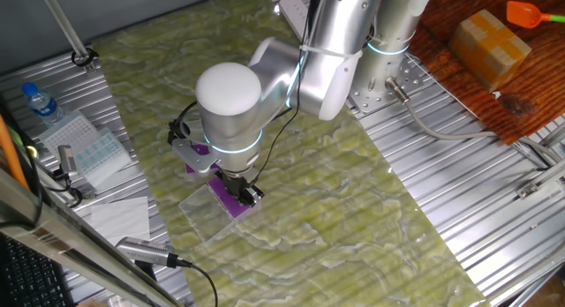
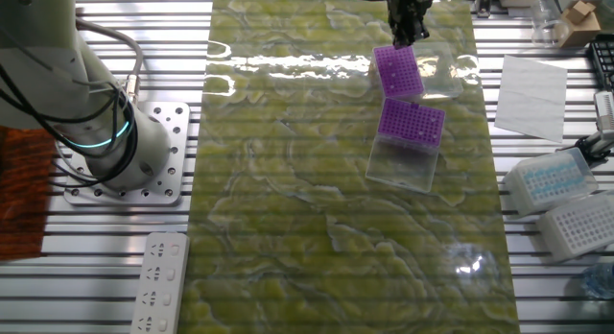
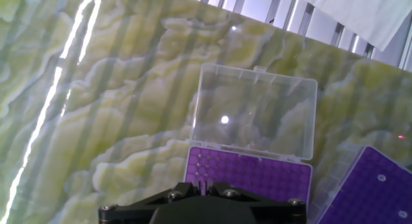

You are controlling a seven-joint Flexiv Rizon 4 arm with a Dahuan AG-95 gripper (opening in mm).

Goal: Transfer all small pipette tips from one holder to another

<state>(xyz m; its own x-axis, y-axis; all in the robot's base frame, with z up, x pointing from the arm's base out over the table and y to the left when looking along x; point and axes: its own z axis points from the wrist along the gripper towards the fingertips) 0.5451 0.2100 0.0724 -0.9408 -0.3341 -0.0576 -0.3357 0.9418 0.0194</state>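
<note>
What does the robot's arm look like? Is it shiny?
Yes! The arm is smooth silver metal with fat, rounded joints, one capped by a white dome. A glowing teal ring circles its lower part near the base. Thin black cables loop beside it. The gripper at the end is small and black, with screws showing in the hand view.

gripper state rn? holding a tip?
Gripper: essentially shut. It sits over the purple rack. No tip visibly held.

The tool (image 1: 247, 190) hangs low over a purple rack (image 1: 231, 201) (partly hidden) on the green marbled mat (image 1: 353, 210).
</note>
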